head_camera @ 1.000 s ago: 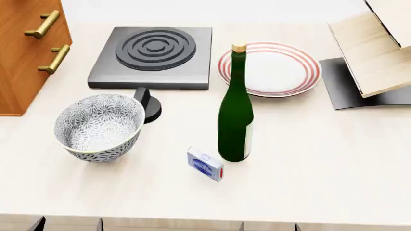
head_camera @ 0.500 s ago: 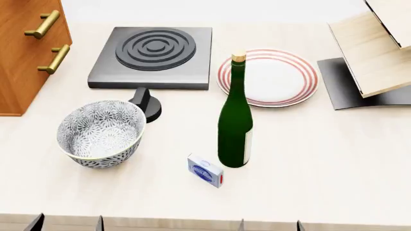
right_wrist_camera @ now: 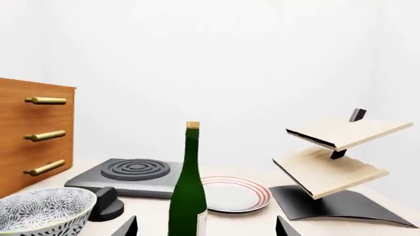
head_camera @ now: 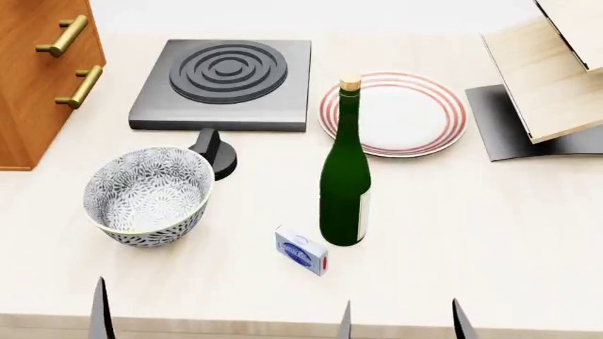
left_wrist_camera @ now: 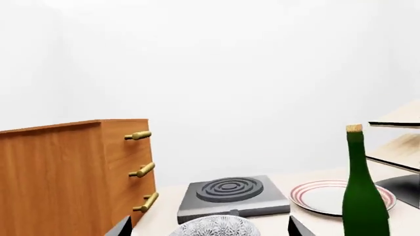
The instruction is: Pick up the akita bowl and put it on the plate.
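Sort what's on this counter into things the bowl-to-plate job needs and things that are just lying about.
Needed: akita bowl; plate.

Lying about: green bottle, small blue box, burner, black knob, wooden drawers, tiered wooden shelf.

Pictured on a pale counter [head_camera: 490, 233]: upright green bottle [head_camera: 345, 191] with cork, small blue-and-white box [head_camera: 301, 250] just beside its base, dark grey burner [head_camera: 224, 83] with black knob [head_camera: 217, 152], wooden drawers [head_camera: 42, 78], tiered wooden shelf [head_camera: 556, 67].

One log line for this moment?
phase: pre-grasp | bowl: on counter, untouched | plate: bare, behind bottle | left gripper: open, near edge | right gripper: state unclear
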You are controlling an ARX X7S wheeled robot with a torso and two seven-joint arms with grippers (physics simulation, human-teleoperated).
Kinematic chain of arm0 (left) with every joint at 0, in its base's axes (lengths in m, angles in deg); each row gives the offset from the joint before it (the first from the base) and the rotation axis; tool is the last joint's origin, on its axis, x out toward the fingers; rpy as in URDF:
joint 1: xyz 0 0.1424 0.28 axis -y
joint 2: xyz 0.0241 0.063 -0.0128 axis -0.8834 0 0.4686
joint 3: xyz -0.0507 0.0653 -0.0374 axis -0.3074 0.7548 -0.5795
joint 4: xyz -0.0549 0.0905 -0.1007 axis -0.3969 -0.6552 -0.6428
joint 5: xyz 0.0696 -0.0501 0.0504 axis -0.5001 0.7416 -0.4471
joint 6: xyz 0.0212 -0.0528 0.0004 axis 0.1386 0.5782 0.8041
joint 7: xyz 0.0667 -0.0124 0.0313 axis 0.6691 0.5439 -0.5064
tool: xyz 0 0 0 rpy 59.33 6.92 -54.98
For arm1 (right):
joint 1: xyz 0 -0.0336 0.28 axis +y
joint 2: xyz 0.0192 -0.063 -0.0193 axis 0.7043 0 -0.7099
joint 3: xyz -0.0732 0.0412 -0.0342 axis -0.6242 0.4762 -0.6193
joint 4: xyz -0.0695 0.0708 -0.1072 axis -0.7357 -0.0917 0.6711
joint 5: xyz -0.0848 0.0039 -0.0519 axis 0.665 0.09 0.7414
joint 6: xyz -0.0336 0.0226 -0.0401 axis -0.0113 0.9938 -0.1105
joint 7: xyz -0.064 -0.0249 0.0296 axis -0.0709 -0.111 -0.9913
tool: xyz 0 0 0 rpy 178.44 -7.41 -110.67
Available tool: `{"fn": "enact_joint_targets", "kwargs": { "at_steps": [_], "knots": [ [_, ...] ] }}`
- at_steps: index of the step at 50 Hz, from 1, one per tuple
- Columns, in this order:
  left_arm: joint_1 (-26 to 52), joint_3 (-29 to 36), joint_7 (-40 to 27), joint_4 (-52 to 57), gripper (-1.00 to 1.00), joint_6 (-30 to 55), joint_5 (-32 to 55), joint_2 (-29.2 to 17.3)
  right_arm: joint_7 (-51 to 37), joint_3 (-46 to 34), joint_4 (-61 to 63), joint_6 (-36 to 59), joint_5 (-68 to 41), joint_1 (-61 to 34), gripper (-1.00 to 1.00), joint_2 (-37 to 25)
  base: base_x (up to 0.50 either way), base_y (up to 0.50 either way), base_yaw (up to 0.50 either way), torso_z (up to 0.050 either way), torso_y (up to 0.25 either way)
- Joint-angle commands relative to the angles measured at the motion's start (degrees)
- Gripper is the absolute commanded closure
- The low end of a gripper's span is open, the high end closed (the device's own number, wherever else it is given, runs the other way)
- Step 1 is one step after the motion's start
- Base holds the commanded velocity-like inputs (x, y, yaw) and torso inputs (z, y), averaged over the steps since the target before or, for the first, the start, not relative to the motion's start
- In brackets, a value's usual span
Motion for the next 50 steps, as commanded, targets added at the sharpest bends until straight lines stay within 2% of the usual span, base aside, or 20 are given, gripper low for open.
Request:
{"fn": "enact_joint_targets", "kwargs": {
  "at_steps": [1, 21, 36, 50],
  "knots": [
    [-3.68, 0.82, -1.59, 13.1, -1.0, 1.57, -3.67, -1.54, -1.53, -1.34, 12.57, 0.59, 2.26, 4.87, -1.0, -1.7, 0.0, 0.0, 0.0, 0.0, 0.0],
    [-4.79, -0.22, -2.94, 14.59, -1.0, -1.34, -2.99, -2.96, -3.57, -0.4, 14.22, -0.99, 0.45, 5.66, -1.0, -2.63, 0.0, 0.0, 0.0, 0.0, 0.0],
    [-4.71, -10.65, -7.94, 14.08, -1.0, -0.17, 3.63, -2.44, -6.78, 7.12, 11.77, 0.17, -4.26, 3.18, -1.0, -3.54, 0.0, 0.0, 0.0, 0.0, 0.0],
    [-4.96, -10.95, -8.73, 14.22, -1.0, -0.33, 3.63, -2.97, -7.56, 6.29, 10.96, 0.62, -4.93, 2.77, -1.0, -3.69, 0.0, -0.01, 0.0, 0.0, 0.0]
  ]
}}
